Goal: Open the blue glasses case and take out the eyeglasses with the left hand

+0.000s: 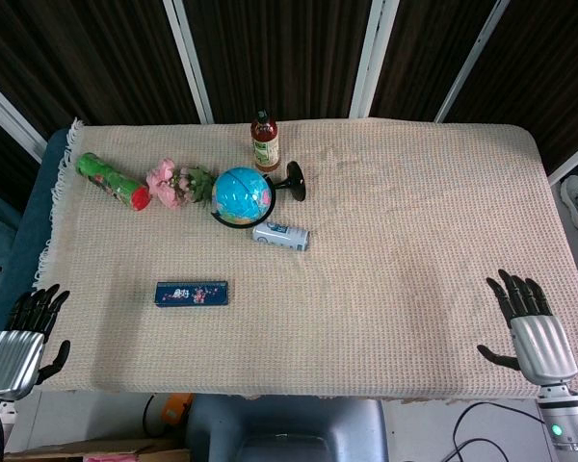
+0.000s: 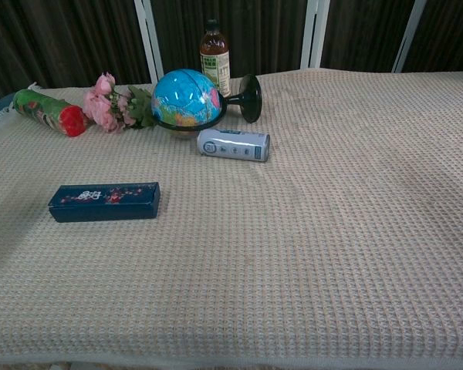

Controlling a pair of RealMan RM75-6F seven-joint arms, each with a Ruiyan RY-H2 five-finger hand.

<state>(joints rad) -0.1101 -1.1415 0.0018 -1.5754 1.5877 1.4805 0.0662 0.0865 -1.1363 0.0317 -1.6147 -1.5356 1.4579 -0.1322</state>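
The blue glasses case (image 1: 191,294) lies closed and flat on the left part of the beige cloth, its lid decorated with small flowers; the chest view shows the case (image 2: 105,201) from the front. No eyeglasses are visible. My left hand (image 1: 21,332) hovers at the table's near left corner, fingers spread, holding nothing, well left of the case. My right hand (image 1: 534,327) sits at the near right edge, fingers apart and empty. Neither hand shows in the chest view.
At the back left lie a green and red tube (image 1: 113,180), pink flowers (image 1: 173,182), a tipped globe on a black stand (image 1: 243,193), a brown bottle (image 1: 264,141) and a white can on its side (image 1: 280,236). The beige tablecloth (image 1: 414,221) covers the table.
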